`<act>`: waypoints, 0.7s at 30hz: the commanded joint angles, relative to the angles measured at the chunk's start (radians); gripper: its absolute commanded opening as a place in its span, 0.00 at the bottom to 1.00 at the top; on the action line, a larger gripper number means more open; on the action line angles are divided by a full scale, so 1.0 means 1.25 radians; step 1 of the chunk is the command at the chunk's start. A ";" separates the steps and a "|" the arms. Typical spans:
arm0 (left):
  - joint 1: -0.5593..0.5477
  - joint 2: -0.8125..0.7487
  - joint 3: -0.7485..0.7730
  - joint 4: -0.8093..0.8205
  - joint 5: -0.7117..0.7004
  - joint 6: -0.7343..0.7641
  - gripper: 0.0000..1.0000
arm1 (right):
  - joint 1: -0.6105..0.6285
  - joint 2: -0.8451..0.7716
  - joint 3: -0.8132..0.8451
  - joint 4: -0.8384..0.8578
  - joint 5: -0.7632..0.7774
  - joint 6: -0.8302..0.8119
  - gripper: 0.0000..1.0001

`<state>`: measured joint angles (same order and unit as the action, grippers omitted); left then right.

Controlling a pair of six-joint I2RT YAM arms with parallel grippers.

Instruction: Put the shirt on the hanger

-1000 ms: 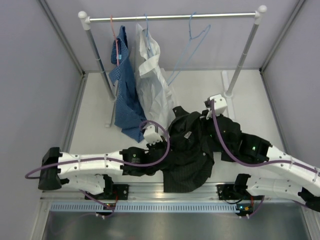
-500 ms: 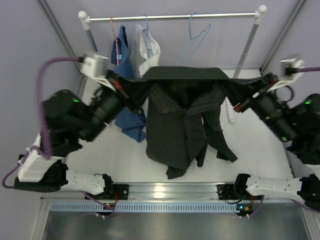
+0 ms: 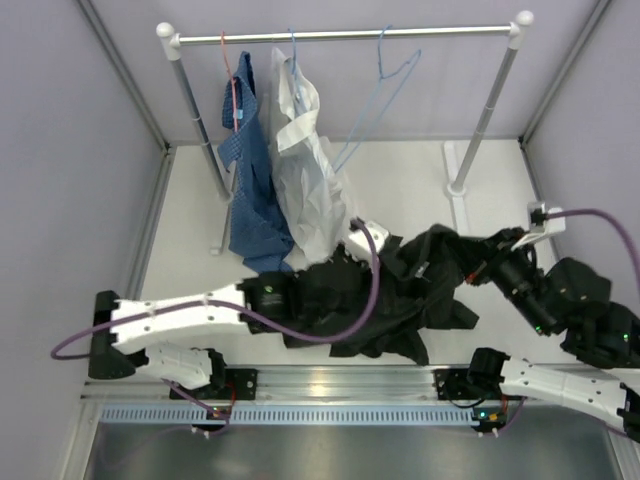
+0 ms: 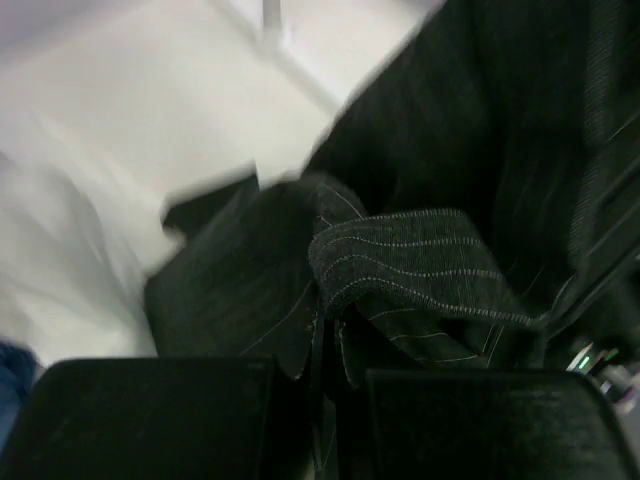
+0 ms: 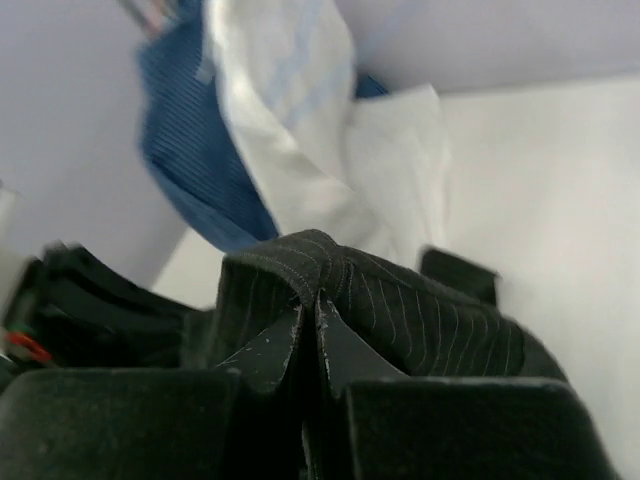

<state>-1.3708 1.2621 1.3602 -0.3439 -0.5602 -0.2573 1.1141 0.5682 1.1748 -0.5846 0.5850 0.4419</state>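
You have a white counter [image 3: 400, 180] closed in on three sides by plain lavender-grey walls: the left wall [image 3: 60, 150], the back wall [image 3: 450, 85] and the right wall [image 3: 600, 150]. Towards the back stands a clothes rack [image 3: 340, 36], its metal bar [image 3: 450, 31] carried on a left post [image 3: 192, 100] and a right post [image 3: 490, 100]. A blue patterned shirt [image 3: 250, 190] and a white shirt [image 3: 310, 190] hang side by side near the bar's left end. Along your near edge runs an aluminium rail [image 3: 340, 380], catching a soft glare under even light.
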 commanded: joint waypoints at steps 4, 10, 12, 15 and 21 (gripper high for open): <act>-0.041 0.069 -0.254 0.228 -0.064 -0.316 0.00 | -0.003 -0.198 -0.202 -0.194 0.152 0.269 0.00; -0.040 0.128 -0.156 0.144 -0.045 -0.259 0.00 | -0.002 -0.204 -0.151 -0.299 0.108 0.240 0.64; -0.037 0.124 -0.131 0.127 -0.010 -0.235 0.00 | -0.003 -0.202 -0.109 -0.320 0.097 0.203 0.70; -0.036 0.103 -0.124 0.125 0.010 -0.199 0.00 | -0.003 -0.175 -0.077 -0.280 0.000 0.081 0.73; -0.034 0.084 -0.077 0.080 0.075 -0.137 0.00 | -0.003 0.066 -0.035 -0.247 -0.257 -0.137 0.78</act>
<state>-1.4162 1.4086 1.2003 -0.2344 -0.5137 -0.4843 1.1118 0.5022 1.1179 -0.9085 0.4011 0.4446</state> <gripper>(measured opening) 0.027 0.774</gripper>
